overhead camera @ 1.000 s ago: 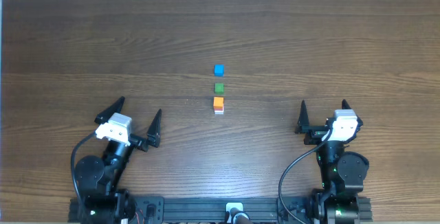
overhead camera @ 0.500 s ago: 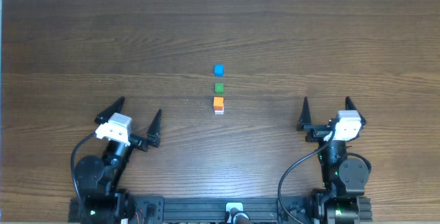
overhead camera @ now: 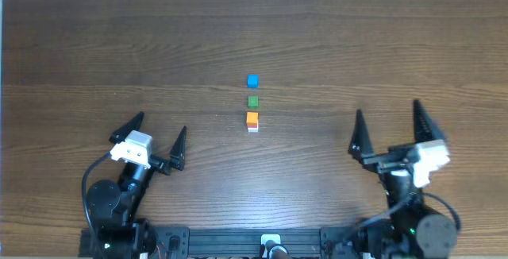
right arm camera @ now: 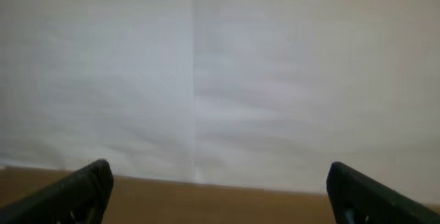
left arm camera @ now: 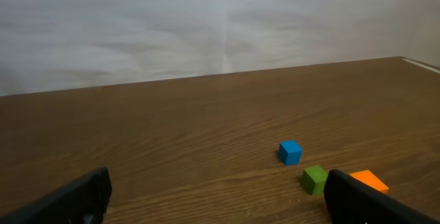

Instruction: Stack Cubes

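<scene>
- From above, we saw the left gripper (overhead camera: 162,124) low on the left of the brown table (overhead camera: 381,36). Its fingers were wide apart and held nothing.
- The right gripper (overhead camera: 387,110) was raised on the right, also wide apart and holding nothing.
- Up the middle sat the blue cube (overhead camera: 252,81), the green cube (overhead camera: 252,101), then the orange cube (overhead camera: 252,118) on top of a white cube (overhead camera: 252,128).
- The left wrist view showed the blue and green cubes on the table, with the orange one partly behind a finger.
- The right wrist view showed a white wall (right arm camera: 220,80) between spread fingers.
</scene>
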